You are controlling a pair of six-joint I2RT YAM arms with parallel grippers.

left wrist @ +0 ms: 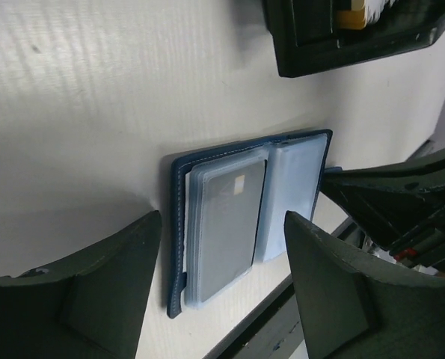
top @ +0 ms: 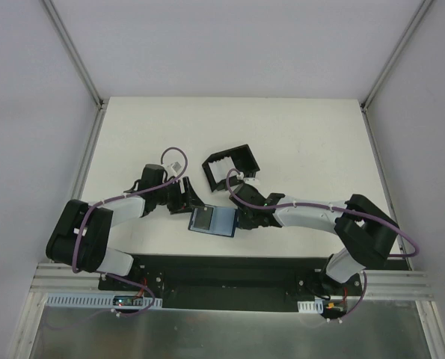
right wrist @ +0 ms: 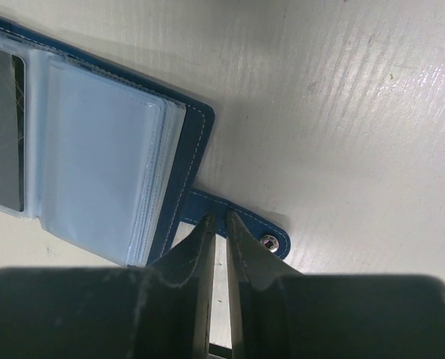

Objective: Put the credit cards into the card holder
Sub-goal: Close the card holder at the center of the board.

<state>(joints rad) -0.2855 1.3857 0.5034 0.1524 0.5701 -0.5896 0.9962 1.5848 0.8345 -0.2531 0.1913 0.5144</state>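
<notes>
Top external view shows the card holder (top: 212, 220) lying open just on the near side of the black tray (top: 229, 166), dark blue outside with pale blue clear pockets, one grey credit card (left wrist: 226, 224) inside a pocket. The right gripper (right wrist: 219, 221) is pinched tightly on its snap tab (right wrist: 263, 235). The left gripper (top: 183, 196), near-left of the tray, has its fingers wide apart and holds nothing.

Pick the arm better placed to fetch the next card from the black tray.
Left. The left claw is open and empty above the navy-blue folding card holder; the right claw is shut on its snap tab, holding it flat.
</notes>
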